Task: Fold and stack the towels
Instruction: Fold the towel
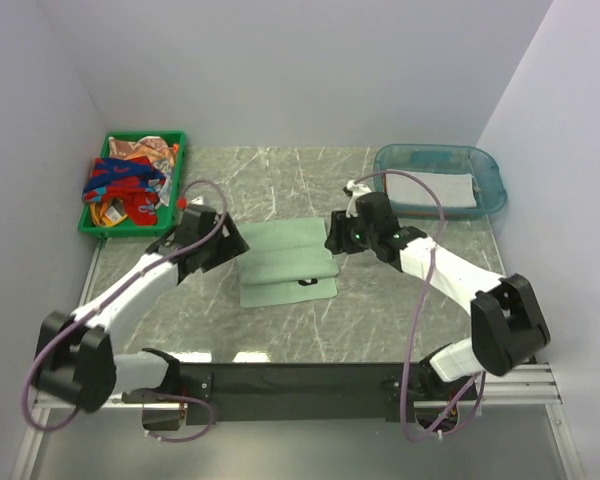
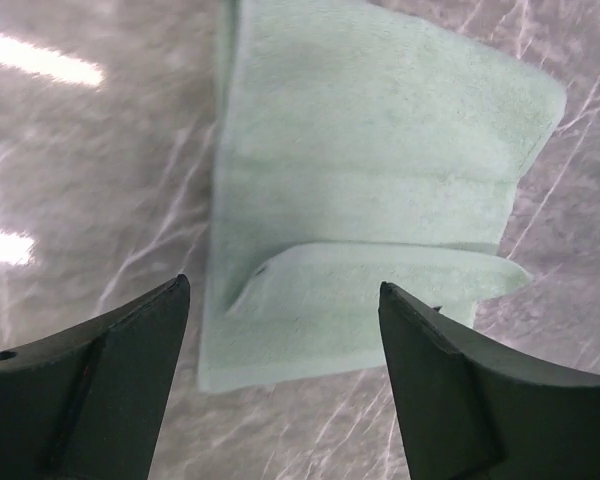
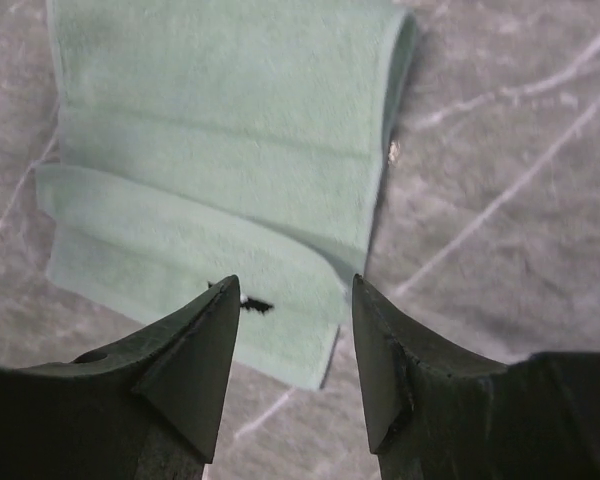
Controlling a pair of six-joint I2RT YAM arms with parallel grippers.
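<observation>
A sage green towel (image 1: 288, 262) lies folded in layers in the middle of the marble table, a small black mark near its front edge. My left gripper (image 1: 232, 240) hangs open just off the towel's left edge; in the left wrist view the towel (image 2: 380, 180) lies beyond the gripper (image 2: 283, 285). My right gripper (image 1: 333, 238) is open over the towel's right edge, with the towel (image 3: 220, 150) below the gripper (image 3: 295, 280). Neither holds anything. Crumpled towels, one red with blue (image 1: 125, 180), fill a green tray. A whitish towel (image 1: 435, 188) lies in the blue tub.
The green tray (image 1: 92, 222) stands at the back left against the wall. The clear blue tub (image 1: 492, 185) stands at the back right. White walls close in the table on three sides. A black bar (image 1: 300, 385) carrying the arm bases runs along the near edge.
</observation>
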